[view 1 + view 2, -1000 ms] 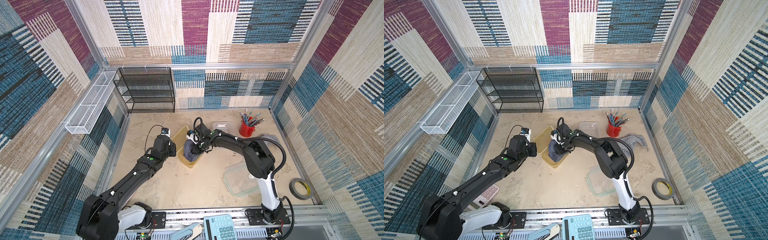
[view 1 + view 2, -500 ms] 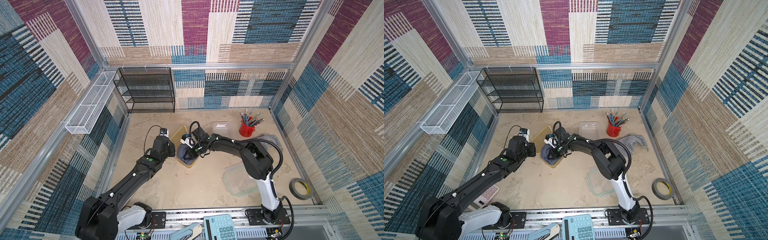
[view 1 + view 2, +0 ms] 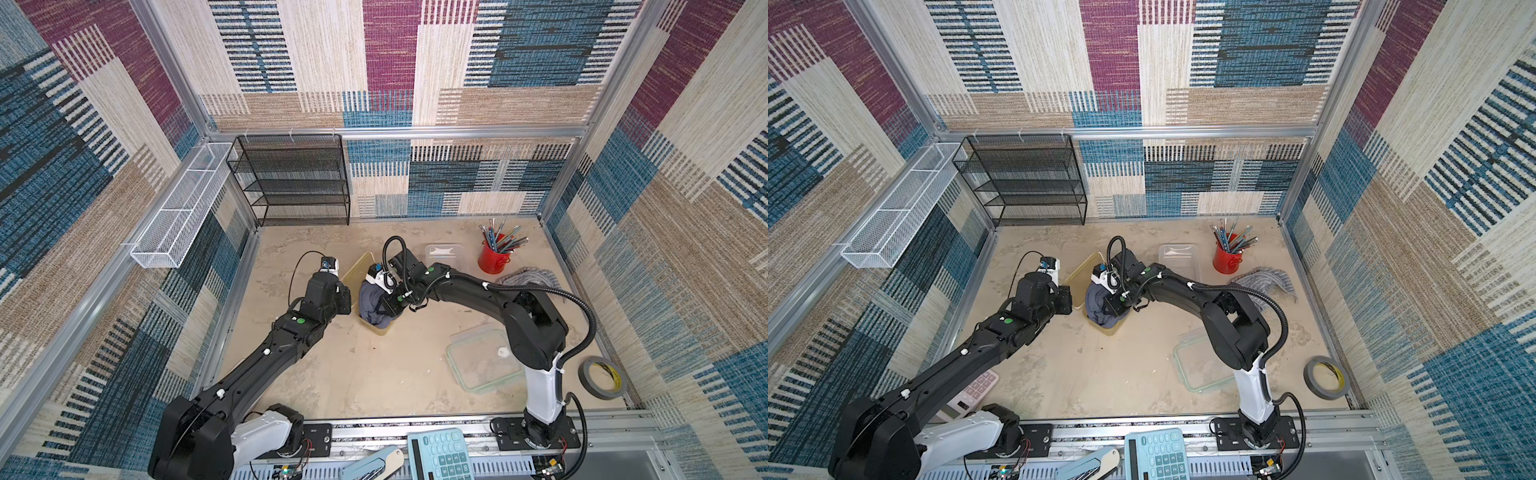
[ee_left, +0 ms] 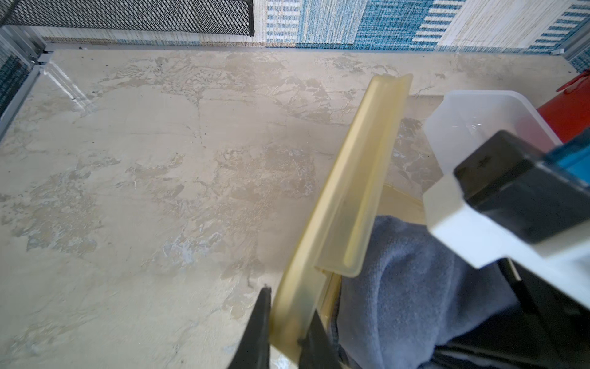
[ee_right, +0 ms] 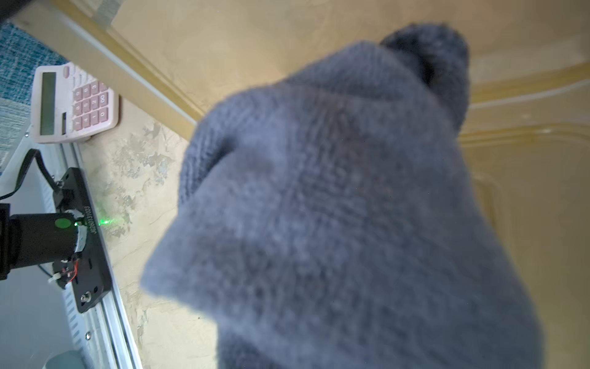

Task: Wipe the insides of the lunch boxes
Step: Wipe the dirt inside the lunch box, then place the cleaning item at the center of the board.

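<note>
The amber lunch box [image 3: 359, 271] sat in the middle of the frame in both top views, its long axis running from the lower centre up toward the back wall, leaning a little right. The left claw [image 4: 287, 329] was clenched on the box's raised lid, at its left side, as the left wrist view showed. The right claw [image 3: 385, 308] reached in from the right and was clamped on a bunched blue-grey cloth [image 3: 371, 302], which filled the lower end of the box (the fingertips themselves were buried in the fabric). So the bare floor of the box lay up-frame from the cloth, and a stroke along the long axis looked like the natural next pass.

The clear lunch box [image 3: 444, 254] stood just to the upper right, beside the red pencil cup [image 3: 492, 261], nearer the right arm and not yet reached. Its likely lid [image 3: 478, 370] lay at the lower right, with a striped rag [image 3: 528, 277] and a roll of tape [image 3: 602, 376] well apart. The left claw on the raised lid was the main thing a sideways sweep could hit.
</note>
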Controlling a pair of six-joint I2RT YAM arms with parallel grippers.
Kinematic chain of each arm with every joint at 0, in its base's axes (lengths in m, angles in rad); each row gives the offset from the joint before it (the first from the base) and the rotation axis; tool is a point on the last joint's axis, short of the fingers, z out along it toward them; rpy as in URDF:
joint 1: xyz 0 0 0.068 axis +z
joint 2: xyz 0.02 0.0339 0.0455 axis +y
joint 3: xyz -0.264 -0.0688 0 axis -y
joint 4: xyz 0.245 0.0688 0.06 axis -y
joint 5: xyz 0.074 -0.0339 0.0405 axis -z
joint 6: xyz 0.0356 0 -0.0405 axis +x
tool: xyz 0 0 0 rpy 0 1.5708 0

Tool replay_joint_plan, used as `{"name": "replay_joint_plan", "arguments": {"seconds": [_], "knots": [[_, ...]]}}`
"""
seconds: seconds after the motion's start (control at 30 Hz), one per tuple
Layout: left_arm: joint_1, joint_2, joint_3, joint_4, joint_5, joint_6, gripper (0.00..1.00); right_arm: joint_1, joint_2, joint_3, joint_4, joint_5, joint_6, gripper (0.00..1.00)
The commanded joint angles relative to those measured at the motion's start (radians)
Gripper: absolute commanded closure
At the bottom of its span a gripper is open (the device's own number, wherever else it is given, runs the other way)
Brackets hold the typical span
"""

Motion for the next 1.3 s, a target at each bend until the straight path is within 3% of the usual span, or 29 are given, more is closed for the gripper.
{"name": "replay_joint_plan", "arguments": {"seconds": [0.0,0.23,0.67,1.03,1.27], "knots": [[0.001,-0.008,0.001,0.009,-0.034,0.026,1.0,-0.007,-0.038,0.007,-0.019,0.079,-0.018,0.95],[0.001,0.006,0.002,0.018,-0.051,0.007,1.0,-0.007,-0.181,-0.023,0.145,0.027,0.027,0.98],[0.049,0.025,0.017,0.025,-0.116,-0.036,1.0,-0.007,-0.44,-0.121,0.232,0.114,0.028,0.96],[0.16,0.076,0.062,0.096,-0.068,-0.071,1.0,-0.009,-0.618,-0.484,0.408,0.168,0.081,0.95],[0.164,0.158,0.088,0.159,0.028,-0.109,0.99,-0.009,-0.56,-0.648,0.555,0.167,0.122,0.95]]}}
